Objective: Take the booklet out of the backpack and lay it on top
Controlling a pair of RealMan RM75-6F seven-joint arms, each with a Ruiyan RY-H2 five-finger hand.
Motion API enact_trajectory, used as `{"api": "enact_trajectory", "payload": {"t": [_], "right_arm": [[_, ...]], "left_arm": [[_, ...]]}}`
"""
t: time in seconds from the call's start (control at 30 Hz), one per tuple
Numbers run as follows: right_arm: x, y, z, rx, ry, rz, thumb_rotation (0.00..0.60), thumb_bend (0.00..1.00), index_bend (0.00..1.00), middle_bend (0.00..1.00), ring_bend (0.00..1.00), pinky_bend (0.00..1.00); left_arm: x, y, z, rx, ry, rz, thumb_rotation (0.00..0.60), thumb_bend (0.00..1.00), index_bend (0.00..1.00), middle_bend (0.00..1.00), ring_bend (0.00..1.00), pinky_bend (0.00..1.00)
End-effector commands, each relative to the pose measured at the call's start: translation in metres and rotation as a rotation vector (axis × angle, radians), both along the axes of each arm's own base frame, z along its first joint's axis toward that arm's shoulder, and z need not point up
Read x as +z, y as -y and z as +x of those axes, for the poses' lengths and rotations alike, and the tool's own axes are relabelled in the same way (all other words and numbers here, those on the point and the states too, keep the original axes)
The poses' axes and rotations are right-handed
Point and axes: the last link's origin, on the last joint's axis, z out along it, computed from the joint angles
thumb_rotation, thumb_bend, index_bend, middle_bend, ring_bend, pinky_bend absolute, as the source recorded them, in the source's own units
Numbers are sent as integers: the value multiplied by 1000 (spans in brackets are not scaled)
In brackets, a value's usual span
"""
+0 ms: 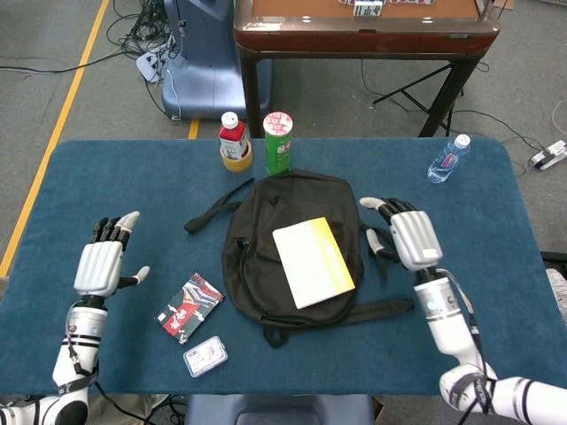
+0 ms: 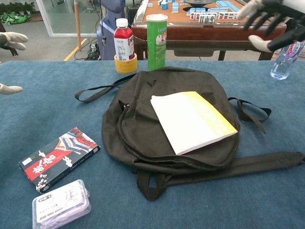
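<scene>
On the backpack (image 1: 266,221), the booklet (image 1: 313,262) flat; left hand (image 1: 100,264) and right hand (image 1: 412,239) spread, empty.

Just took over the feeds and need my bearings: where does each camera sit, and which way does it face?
Head view: high above the near table edge, looking steeply down on the backpack and booklet; shows left hand and right hand, both empty, with forearms.
Chest view: low at the near edge, looking forward across the table top; only fingertips of left hand and much of right hand show.
Shared: backpack, booklet, card box, green can.
</scene>
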Motion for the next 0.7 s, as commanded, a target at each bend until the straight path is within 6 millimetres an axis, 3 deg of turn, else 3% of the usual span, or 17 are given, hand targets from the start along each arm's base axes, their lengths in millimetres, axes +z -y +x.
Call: {"api": "enact_trajectory", "payload": {"t": [0.03,0.33,0.5,0.7], "right_arm": [[17,-30,-32,-52,-39,5,600,449,392,421,368,417],[44,-86,-85,-152,-82,-38,600,463,523,495,426,458],[49,-113,-97,-173,-73,-94,600,464,535,508,438,458],[53,-130,-103,-208,-31,-117,600,465,541,518,450,472]], "left_arm": [[9,8,-18,40,1,25,600,240,49,116,87,17],[28,39,-50,118,-23,57,600,241,115,116,87,17],[35,60,-51,103,-7,81,600,241,123,116,87,17],[36,82,-46,58,6,87,600,241,129,116,88,17]]}}
